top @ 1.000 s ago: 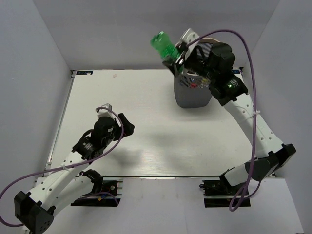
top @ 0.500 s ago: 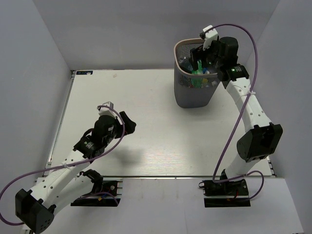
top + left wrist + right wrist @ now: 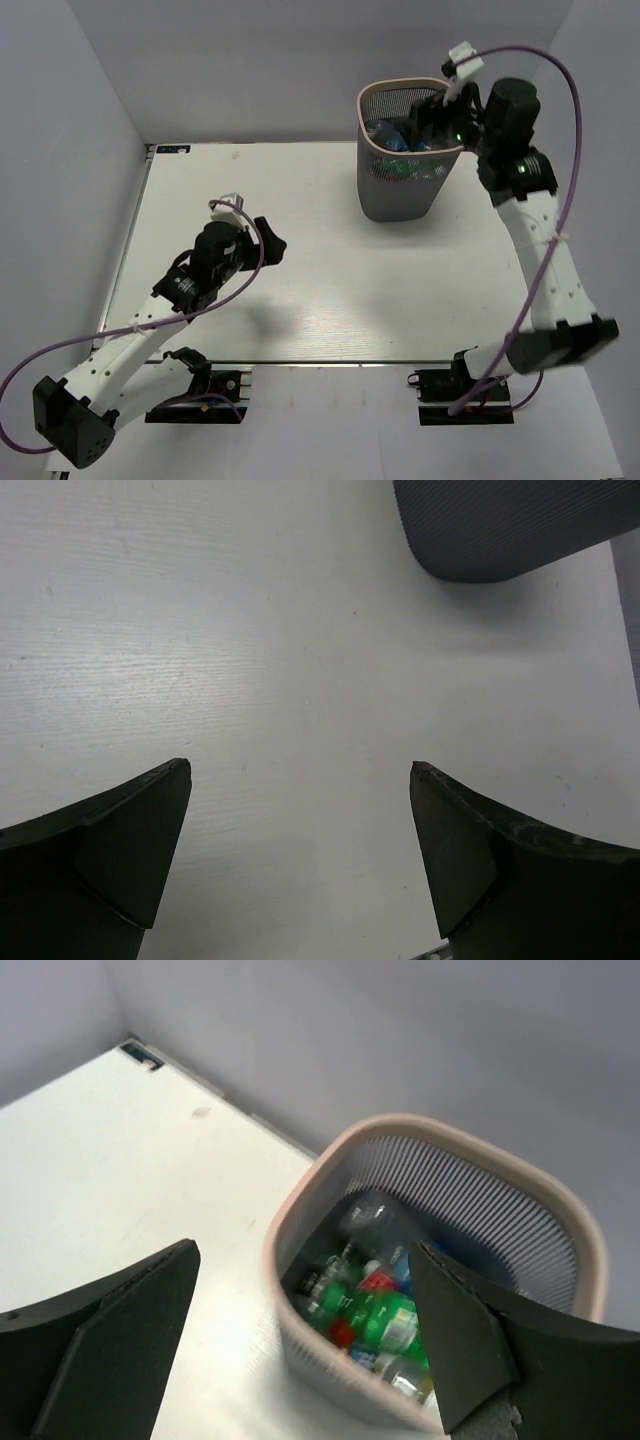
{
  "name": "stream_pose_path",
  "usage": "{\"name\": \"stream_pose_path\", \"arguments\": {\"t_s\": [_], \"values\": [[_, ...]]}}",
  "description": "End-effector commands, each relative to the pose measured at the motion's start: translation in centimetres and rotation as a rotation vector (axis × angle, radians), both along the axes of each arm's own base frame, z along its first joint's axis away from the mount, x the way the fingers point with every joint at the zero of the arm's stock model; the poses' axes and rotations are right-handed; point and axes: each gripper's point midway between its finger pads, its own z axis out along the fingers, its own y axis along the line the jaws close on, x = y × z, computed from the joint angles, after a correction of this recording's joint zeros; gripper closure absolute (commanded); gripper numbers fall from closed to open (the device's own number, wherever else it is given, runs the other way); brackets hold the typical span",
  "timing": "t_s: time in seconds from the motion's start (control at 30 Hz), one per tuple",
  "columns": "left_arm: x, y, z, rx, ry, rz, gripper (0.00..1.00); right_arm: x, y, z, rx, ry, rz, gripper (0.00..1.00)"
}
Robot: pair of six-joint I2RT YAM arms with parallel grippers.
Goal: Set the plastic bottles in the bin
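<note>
Left end effector [image 3: 268, 246] sits lower left of centre in the top view, well above the counter [image 3: 330, 280]. Its jaws are spread wide and hold nothing. In the left wrist view we see the two dark fingers [image 3: 120, 850] at the lower corners, well apart, with bare white counter between them. The bin's dark mesh wall cuts into the upper right corner of that view.

Further back, the bin [image 3: 395, 195] stands upright on the far right part of the counter, in the upper right of the top view. Its pale rim is a rounded square and its mouth is open.

The plastic bottles [image 3: 398, 140] lie inside the bin in a loose jumble. In the right wrist view we pick out a green bottle [image 3: 385, 1315], a clear bottle [image 3: 368, 1215] above it, and a red cap [image 3: 345, 1332]. Labels are too blurred to read, and we cannot count the bottles.

Right end effector [image 3: 428, 118] hangs at the far right rim of the bin, above the bottles. Its jaws are wide apart and hold nothing. In its own view the fingers sit at the lower left and lower right, with the bin mouth between them. The grey back wall fills the top of the frame.
</note>
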Motion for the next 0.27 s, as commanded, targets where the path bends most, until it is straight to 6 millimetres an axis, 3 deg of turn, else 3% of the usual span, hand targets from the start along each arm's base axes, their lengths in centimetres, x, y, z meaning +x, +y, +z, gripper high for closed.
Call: {"name": "stream_pose_path", "arguments": {"t_s": [0.0,0.03,0.07,0.13,0.17,0.23], "values": [[0.8,-0.8,4.1,-0.015,-0.102,-0.043,0.0,-3.7,0.4,-2.8,0.059,0.038,0.038,0.1],[0.7,-0.7,3.9,-0.001,-0.098,-0.048,0.0,-6.3,0.0,-1.0,0.074,-0.004,0.055,0.1],[0.9,-0.8,4.1,-0.002,-0.099,-0.048,0.0,-7.6,0.5,-2.9,0.057,0.08,0.09,0.1],[0.9,-0.8,4.1,-0.002,-0.099,-0.048,0.0,-8.5,0.7,-4.1,0.037,0.141,0.116,0.1],[0.9,-1.1,3.8,0.0,-0.089,-0.056,0.0,-9.2,0.5,-6.8,0.009,0.258,0.115,0.1],[1.1,-1.1,3.9,0.008,-0.092,-0.06,0.0,-8.8,0.2,-9.8,0.009,0.36,0.082,0.1]]}}
